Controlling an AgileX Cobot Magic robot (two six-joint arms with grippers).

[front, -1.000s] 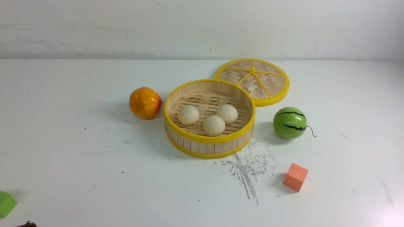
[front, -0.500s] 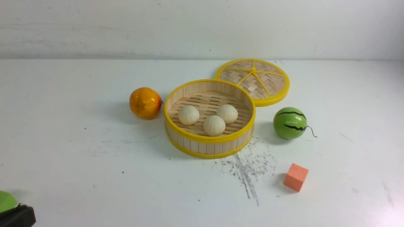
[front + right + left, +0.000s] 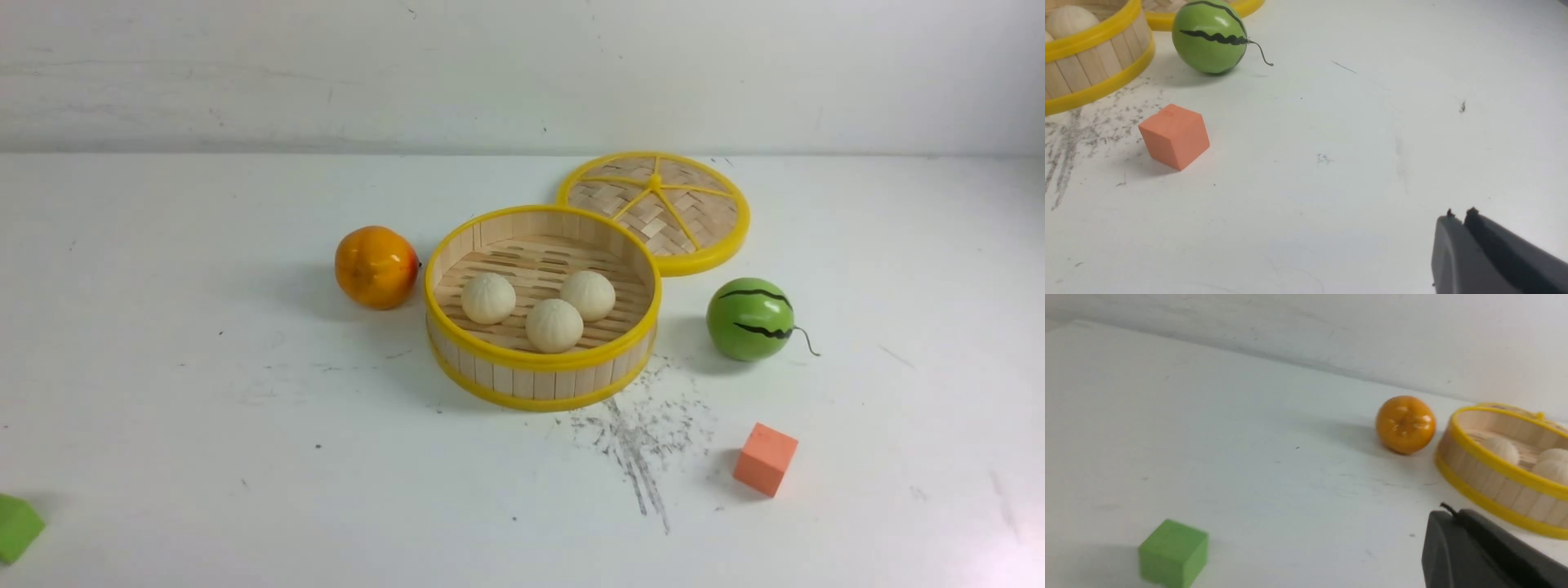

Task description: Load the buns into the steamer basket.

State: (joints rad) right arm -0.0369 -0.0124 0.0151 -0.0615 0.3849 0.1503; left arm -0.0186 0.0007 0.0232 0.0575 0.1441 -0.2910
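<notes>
Three cream-white buns (image 3: 488,297) (image 3: 554,325) (image 3: 587,295) lie on the slatted floor of the steamer basket (image 3: 540,381), a round bamboo tray with yellow rims at the table's middle. The basket also shows in the left wrist view (image 3: 1498,486) and the right wrist view (image 3: 1090,69). My left gripper (image 3: 1451,512) is shut and empty, well above the table's front left edge, away from the basket. My right gripper (image 3: 1459,214) is shut and empty over bare table. Neither gripper shows in the front view.
An orange fruit (image 3: 375,266) sits left of the basket. A flat woven disc with yellow spokes (image 3: 653,211) lies behind it. A green watermelon ball (image 3: 750,318) and an orange cube (image 3: 765,458) are to the right. A green cube (image 3: 16,527) is at the front left.
The left gripper's dark tip, at the front view's bottom left corner half a second ago, has gone out of that view. The buns and basket have not moved.
</notes>
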